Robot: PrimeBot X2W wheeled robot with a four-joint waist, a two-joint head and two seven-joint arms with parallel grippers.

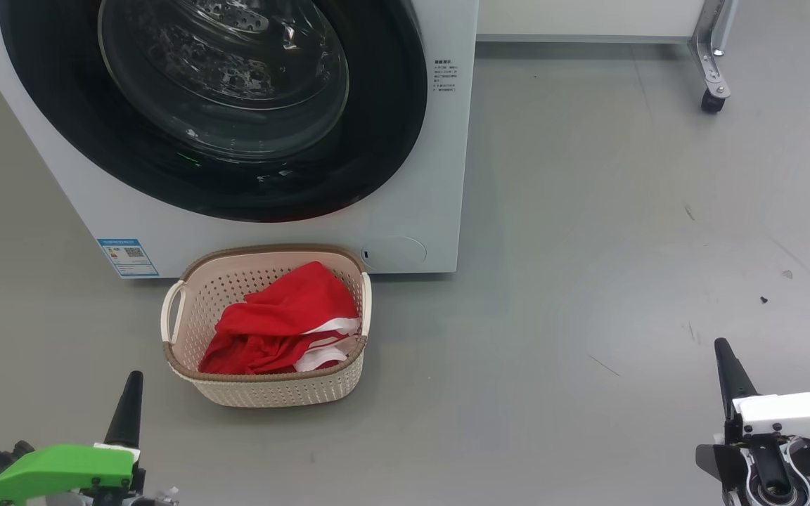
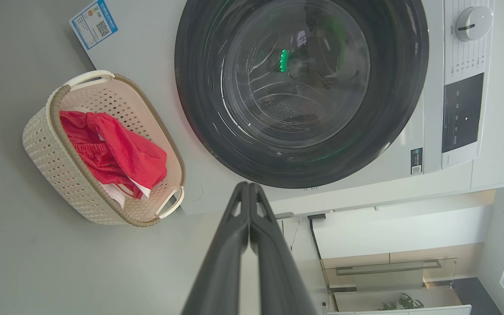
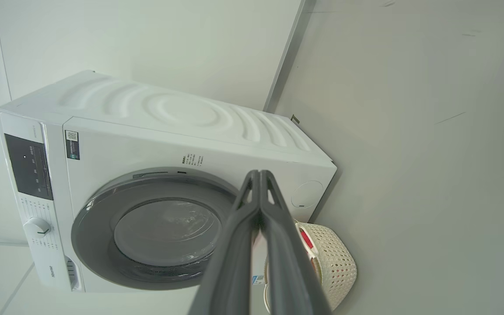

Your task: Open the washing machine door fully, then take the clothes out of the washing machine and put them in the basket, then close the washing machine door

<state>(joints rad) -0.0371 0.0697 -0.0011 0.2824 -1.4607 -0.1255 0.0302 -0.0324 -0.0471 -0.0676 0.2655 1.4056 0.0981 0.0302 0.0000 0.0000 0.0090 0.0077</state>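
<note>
Washing machine door (image 1: 226, 84): shut flush on washing machine (image 1: 412, 211).
Clothes (image 1: 278, 320): in basket (image 1: 264, 251), just before washing machine front.
Drum (image 2: 287, 105): apparently empty, though glass glare obscures.
Left gripper (image 1: 133, 379), right gripper (image 1: 721, 348): fingers pressed together, empty, both back from washing machine; left nearer basket.

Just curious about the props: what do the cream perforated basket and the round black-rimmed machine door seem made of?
The cream perforated basket looks like matt moulded plastic: even rows of holes. The round black-rimmed door seems glossy plastic around clear glass, judging by reflections.
</note>
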